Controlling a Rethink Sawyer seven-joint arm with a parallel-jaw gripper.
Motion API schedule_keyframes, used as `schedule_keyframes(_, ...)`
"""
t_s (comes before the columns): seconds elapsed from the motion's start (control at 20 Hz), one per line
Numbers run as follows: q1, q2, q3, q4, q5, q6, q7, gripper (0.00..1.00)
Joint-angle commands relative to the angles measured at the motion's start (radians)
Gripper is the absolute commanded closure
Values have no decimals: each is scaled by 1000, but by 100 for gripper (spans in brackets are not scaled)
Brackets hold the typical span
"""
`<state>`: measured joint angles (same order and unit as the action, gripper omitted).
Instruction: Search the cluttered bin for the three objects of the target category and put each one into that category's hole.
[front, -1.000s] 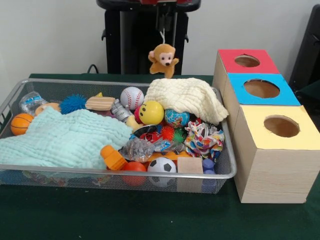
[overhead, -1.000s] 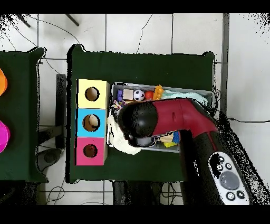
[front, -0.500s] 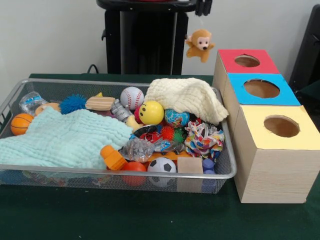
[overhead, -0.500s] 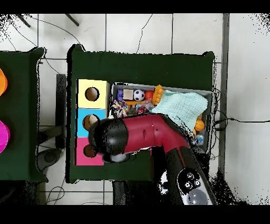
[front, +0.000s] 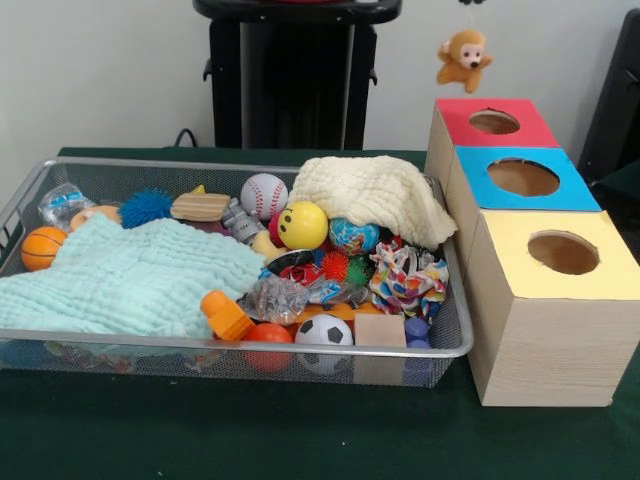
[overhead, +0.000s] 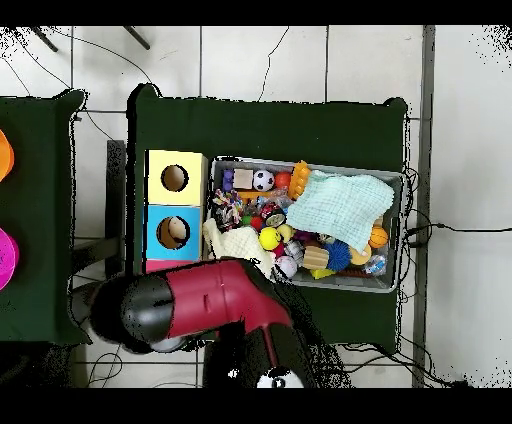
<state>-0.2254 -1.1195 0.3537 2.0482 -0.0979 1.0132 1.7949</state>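
While the monkey plush (front: 462, 58) hangs in the air by its loop, just above and slightly behind the red-topped box (front: 492, 123), the claw itself is cut off at the top edge of the front view, so whether it is spread or pressed together cannot be told. From overhead, the arm (overhead: 190, 305) covers the red-topped box and the tabletop (overhead: 270, 125) edge beside it.

Relative to the red-topped box, the blue-topped box (front: 522, 178) stands next in the row and the yellow-topped box (front: 555, 300) last, all three touching. Each lid has one round hole. Overhead, a pale object shows inside the hole of the blue-topped box; the yellow-topped box's hole looks tan inside, and the red-topped box's hole is hidden by the arm.

The wire bin (front: 120, 345) sits just beside the row of boxes, on the side away from the red-topped box's painted lid. It holds a mint cloth (front: 120, 280), a cream cloth (front: 375, 195) draped at the corner nearest the red-topped box, a baseball (front: 263, 195), a yellow smiley ball (front: 302, 225), a small basketball (front: 42, 247), a blue spiky ball (front: 146, 207), a soccer ball (front: 324, 332), a wooden cube (front: 380, 331), a multicolored rope knot (front: 408, 280) and an orange block (front: 226, 316).

Bare green tabletop lies in front of the bin and boxes
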Motion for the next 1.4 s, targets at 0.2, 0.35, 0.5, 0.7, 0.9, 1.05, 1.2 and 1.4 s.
schedule_keyframes(0.2, 90, -8, -136, 123, 115, -115, 373, 100)
schedule_keyframes(0.35, 117, 14, -142, 111, 128, -131, 389, 100)
schedule_keyframes(0.5, 152, 50, -154, 115, 126, -194, 422, 100)
schedule_keyframes(0.7, 190, 134, -175, 115, 112, -316, 451, 100)
schedule_keyframes(0.9, 234, 179, -202, 112, 117, -393, 477, 100)
schedule_keyframes(1.05, 266, 204, -221, 98, 131, -421, 486, 100)
schedule_keyframes(1.2, 279, 243, -238, 91, 134, -465, 473, 100)
schedule_keyframes(1.4, 296, 304, -254, 91, 137, -546, 469, 100)
